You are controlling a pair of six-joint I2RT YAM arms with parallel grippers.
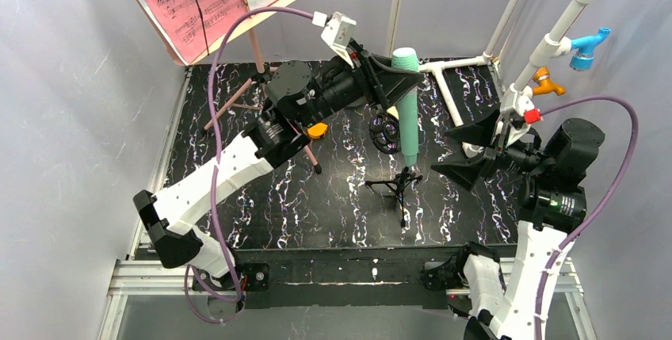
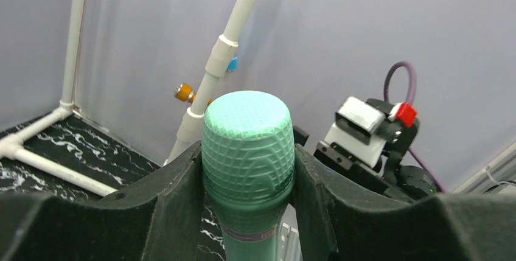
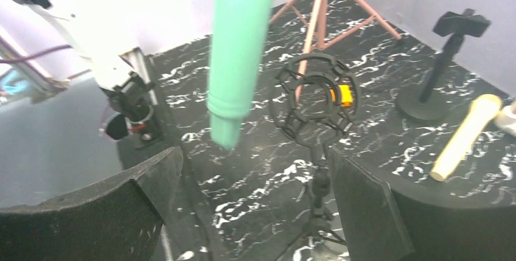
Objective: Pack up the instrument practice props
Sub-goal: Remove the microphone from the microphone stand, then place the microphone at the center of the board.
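Note:
My left gripper [image 1: 402, 82] is shut on the head of the teal toy microphone [image 1: 408, 122], which hangs upright, its lower end above the table. In the left wrist view the ribbed teal head [image 2: 248, 145] sits tight between both fingers. The teal handle [image 3: 240, 48] hangs beside a black ring-shaped mount [image 3: 316, 100] on a small tripod. My right gripper [image 1: 460, 150] stands open and empty to the right of it. A beige microphone [image 3: 468, 136] lies on the table. The pink music board [image 1: 182, 7] with printed sheets stands on its pink tripod legs [image 1: 238, 102] at the back left.
The white pipe frame [image 1: 555, 31] with blue and orange fittings rises at the back right, its base pipes along the back edge. A black stand [image 3: 450, 60] on a round foot is beside the beige microphone. Grey walls close in the left, back and right sides.

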